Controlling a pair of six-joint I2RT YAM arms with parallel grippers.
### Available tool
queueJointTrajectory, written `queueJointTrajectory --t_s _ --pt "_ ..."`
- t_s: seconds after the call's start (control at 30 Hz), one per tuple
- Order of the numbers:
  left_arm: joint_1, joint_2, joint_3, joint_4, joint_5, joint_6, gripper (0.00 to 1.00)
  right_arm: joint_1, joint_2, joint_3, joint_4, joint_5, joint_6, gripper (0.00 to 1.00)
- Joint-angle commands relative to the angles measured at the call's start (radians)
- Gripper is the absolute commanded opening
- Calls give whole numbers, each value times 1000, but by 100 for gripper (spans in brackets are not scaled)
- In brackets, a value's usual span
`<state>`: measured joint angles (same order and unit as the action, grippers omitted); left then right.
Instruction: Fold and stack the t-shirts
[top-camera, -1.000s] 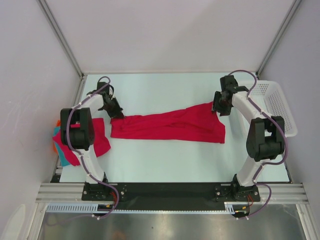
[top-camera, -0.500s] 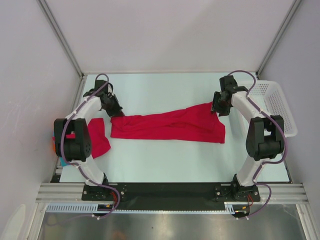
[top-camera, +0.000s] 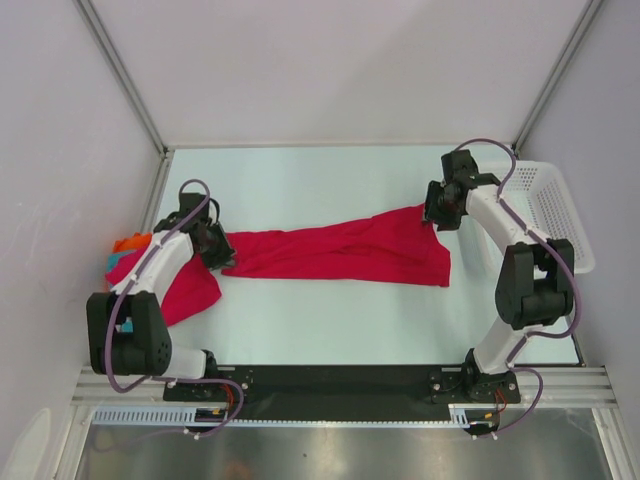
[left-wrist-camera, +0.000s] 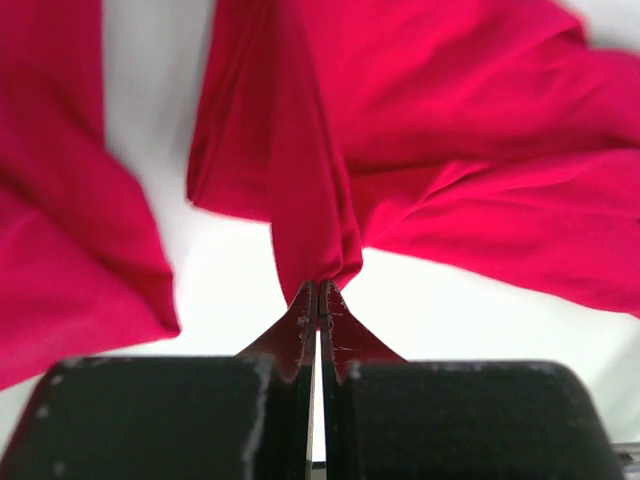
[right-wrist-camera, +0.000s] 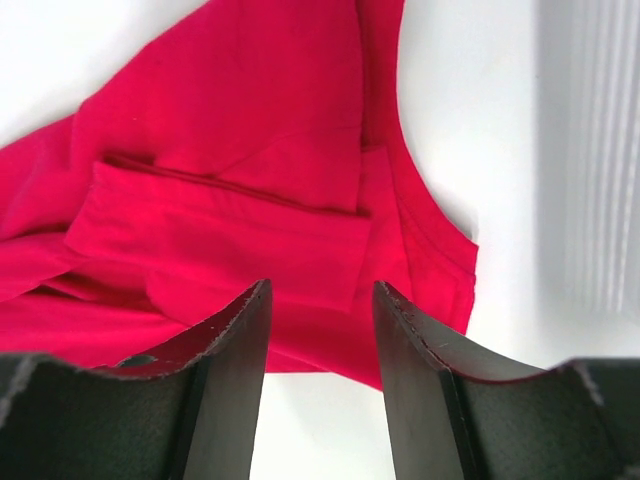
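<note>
A crimson t-shirt (top-camera: 340, 255) lies stretched across the table's middle from left to right. My left gripper (top-camera: 222, 262) is shut on its bunched left end; in the left wrist view the cloth (left-wrist-camera: 450, 150) is pinched at the tips of that gripper (left-wrist-camera: 320, 287). My right gripper (top-camera: 437, 222) hovers open over the shirt's right end, with the fabric (right-wrist-camera: 230, 180) below that gripper (right-wrist-camera: 320, 290) and nothing between the fingers. A second red t-shirt (top-camera: 185, 290) lies at the left edge under my left arm, with orange (top-camera: 128, 243) and teal (top-camera: 112, 262) garments beside it.
A white mesh basket (top-camera: 555, 205) stands at the right table edge, close to my right arm; its wall (right-wrist-camera: 590, 150) shows blurred in the right wrist view. Frame posts rise at the back corners.
My left gripper closed on the shirt's left end and pulled it toward the near left. The left arm swung outward, uncovering the orange garment. The right arm stayed put.
</note>
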<state>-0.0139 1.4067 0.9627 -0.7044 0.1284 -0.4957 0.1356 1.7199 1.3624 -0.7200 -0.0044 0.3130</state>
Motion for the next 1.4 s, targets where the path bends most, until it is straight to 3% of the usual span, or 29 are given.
queueJointTrajectory --t_s 0.0,0.5,0.93,1.37 --pt "-3 -75 -62 -6 -73 9 2 9 -51 9 33 -2 9 50" --pt "-3 -43 -36 13 -72 17 3 28 170 174 40 -31 18 52" --pt "-3 34 -5 42 -46 28 3 228 400 497 -59 -42 18 52" --pt "-1 44 -7 46 -44 39 3 257 420 440 -45 -16 21 52"
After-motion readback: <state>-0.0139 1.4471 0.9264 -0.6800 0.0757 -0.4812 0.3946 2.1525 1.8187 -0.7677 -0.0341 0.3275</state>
